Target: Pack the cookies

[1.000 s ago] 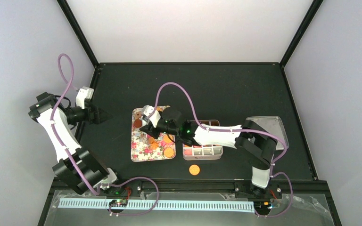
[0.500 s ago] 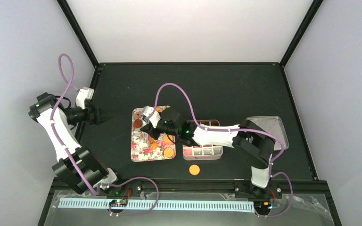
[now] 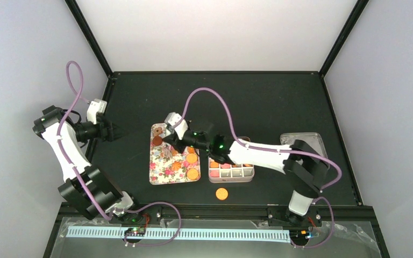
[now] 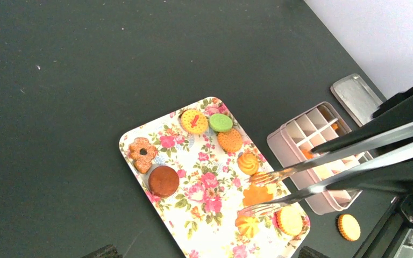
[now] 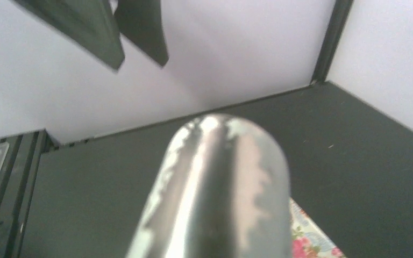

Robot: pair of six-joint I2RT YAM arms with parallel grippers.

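One orange cookie sits between tips of the metal tongs pinched in the right gripper; the left gripper, well aside, gapes empty.

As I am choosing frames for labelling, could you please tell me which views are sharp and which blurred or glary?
Top external: evenly lit, sharp, but the cookies are tiny. Left wrist: crisp on the floral tray and tongs. Right wrist: the tongs' metal end looms close, unfocused and glary; the fingers blur too.
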